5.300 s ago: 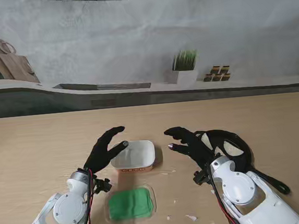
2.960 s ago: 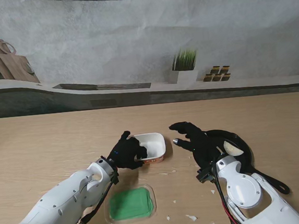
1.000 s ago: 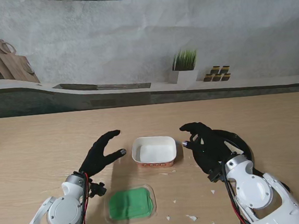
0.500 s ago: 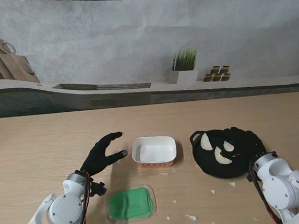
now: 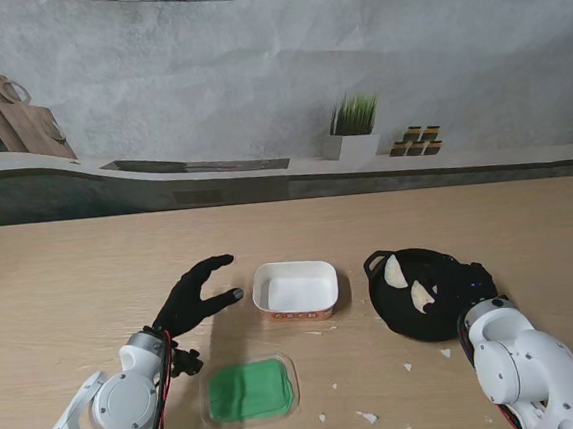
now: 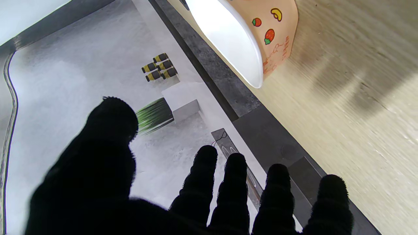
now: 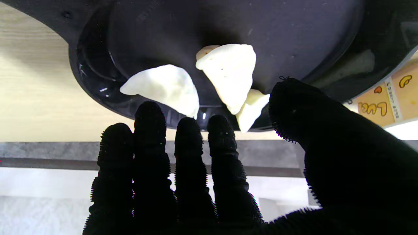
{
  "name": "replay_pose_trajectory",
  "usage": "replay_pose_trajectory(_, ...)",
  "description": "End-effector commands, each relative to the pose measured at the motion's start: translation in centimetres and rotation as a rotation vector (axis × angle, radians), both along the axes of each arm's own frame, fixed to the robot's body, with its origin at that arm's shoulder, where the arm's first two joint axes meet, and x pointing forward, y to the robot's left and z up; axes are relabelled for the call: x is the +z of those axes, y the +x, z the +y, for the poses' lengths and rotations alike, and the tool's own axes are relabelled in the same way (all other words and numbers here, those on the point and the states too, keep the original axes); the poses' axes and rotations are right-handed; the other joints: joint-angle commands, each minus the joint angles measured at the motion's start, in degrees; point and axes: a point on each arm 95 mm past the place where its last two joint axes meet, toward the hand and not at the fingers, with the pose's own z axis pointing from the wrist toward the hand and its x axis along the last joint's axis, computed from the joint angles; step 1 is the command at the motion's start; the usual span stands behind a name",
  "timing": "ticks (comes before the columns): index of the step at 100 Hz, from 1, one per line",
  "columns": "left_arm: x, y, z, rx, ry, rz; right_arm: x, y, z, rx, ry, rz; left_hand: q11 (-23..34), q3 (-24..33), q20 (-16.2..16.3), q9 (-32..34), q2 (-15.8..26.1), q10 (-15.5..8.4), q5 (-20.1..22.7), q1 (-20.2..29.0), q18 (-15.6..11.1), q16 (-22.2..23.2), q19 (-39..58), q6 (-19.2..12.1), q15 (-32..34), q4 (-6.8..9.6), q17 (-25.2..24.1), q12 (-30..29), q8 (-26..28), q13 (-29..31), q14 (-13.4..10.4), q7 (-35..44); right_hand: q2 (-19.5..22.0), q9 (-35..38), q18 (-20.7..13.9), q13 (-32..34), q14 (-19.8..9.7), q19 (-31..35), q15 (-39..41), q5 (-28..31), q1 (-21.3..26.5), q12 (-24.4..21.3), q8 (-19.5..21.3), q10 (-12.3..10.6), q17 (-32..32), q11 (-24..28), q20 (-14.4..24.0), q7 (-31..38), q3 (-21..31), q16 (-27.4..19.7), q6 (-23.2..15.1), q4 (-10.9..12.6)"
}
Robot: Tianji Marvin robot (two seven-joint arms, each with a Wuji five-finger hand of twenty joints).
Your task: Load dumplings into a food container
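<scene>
Container point(image 5: 295, 287): bare wood on every side. My left hand point(image 5: 192, 299) spread, empty, just left of its rim. My right hand point(image 7: 209, 182) fingers apart (empty), over the pan point(image 5: 394, 317) edge, near dumplings point(image 7: 228, 70).

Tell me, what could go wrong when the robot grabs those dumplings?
The dumplings lie touching in the black pan, so the right hand might lift two or squash one. The food container sits apart from the pan, so a dumpling could drop on the table on the way.

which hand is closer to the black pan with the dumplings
Right. The right hand hangs over the pan's right side, fingertips just short of the dumplings. The left hand is open across the table, left of the white container.
</scene>
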Motion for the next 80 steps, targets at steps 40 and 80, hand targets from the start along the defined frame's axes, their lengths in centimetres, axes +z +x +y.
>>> replay_pose_trajectory(40, 0.1, 0.0, 0.1, -0.002, 0.001, -0.004, -1.7, 1.7, 1.9, -0.036, -0.032, 0.026, 0.5, 1.6, 0.7, 0.4, -0.5, 0.7, 0.5, 1.1, -1.6, 1.5, -0.6, 0.3, 0.8, 1.38, 0.2, 1.1, 0.5, 1.2, 0.1, 0.5, -2.1, 0.6, 0.6, 2.8, 1.7, 4.7, 1.5, -0.7, 1.2, 1.0, 1.0, 0.8, 1.7, 1.4, -2.0, 1.5, 3.3, 0.2, 1.1, -1.6)
replay_pose_trajectory(80, 0.0, 0.0, 0.1, -0.006, 0.004, -0.002, -2.4, 2.5, 2.0, -0.073, -0.03, 0.055, 0.6, 2.3, 1.5, 0.5, -0.7, 0.7, 0.5, 1.0, -1.6, 1.5, -0.3, 0.3, 1.1, 1.32, -0.1, 1.2, 0.6, 1.3, 0.1, 0.7, -1.7, -0.2, 1.0, 3.1, 2.2, 4.9, 1.4, -1.6, 0.7, 1.0, 0.9, 1.4, 1.9, 1.3, -2.7, 1.3, 2.9, 0.0, 1.7, -1.7)
